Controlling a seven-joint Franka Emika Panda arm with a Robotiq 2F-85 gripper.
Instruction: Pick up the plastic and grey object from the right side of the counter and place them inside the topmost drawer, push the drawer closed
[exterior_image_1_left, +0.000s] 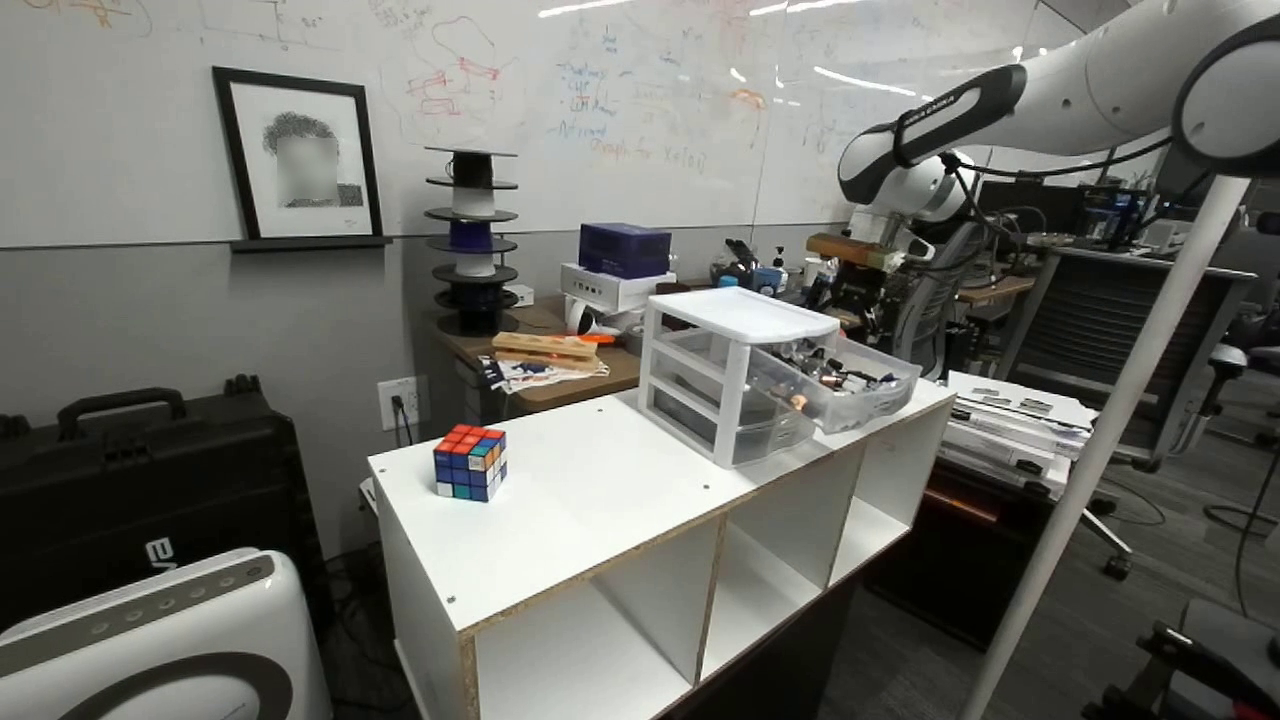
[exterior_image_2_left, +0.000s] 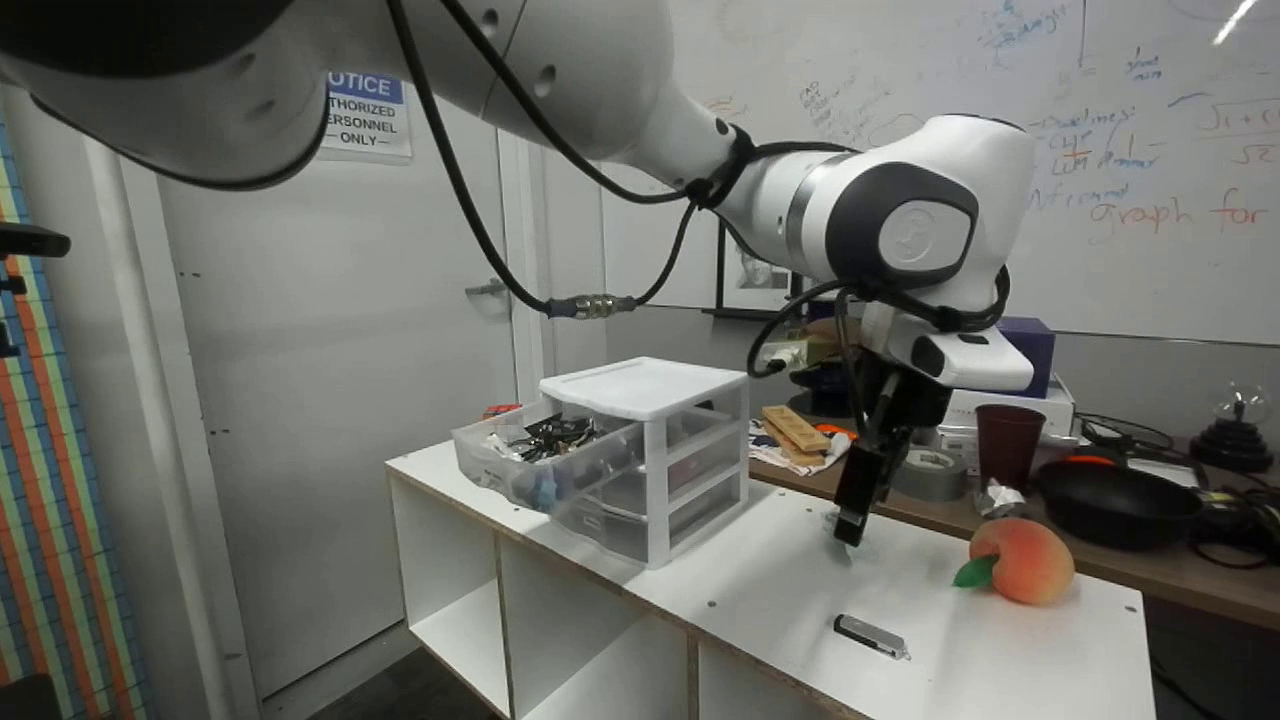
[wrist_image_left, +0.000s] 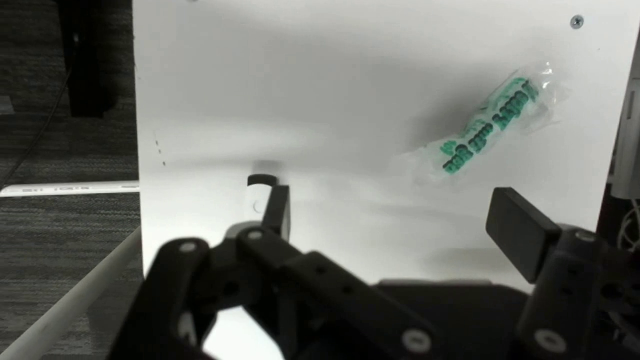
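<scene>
The clear plastic packet with green pieces inside (wrist_image_left: 509, 109) lies on the white counter (wrist_image_left: 325, 75) in the wrist view, ahead of my fingers. In an exterior view it is barely visible near the fingertips. The grey stick-shaped object (exterior_image_2_left: 870, 636) lies apart from it on the counter; its end (wrist_image_left: 258, 199) shows in the wrist view, partly hidden by a finger. My gripper (wrist_image_left: 392, 220) is open and empty. In an exterior view the gripper (exterior_image_2_left: 850, 530) points down over the counter beside the drawer unit. The topmost drawer (exterior_image_2_left: 545, 470) is pulled out and holds dark small items; it also shows here (exterior_image_1_left: 885, 400).
The white-framed drawer unit (exterior_image_1_left: 735, 312) stands on the counter. A peach (exterior_image_2_left: 1030, 562) lies at one end of the counter, and a colourful cube (exterior_image_1_left: 470, 462) at the opposite end. A cluttered brown desk (exterior_image_2_left: 1140, 570) with a pan (exterior_image_2_left: 1120, 500) stands behind.
</scene>
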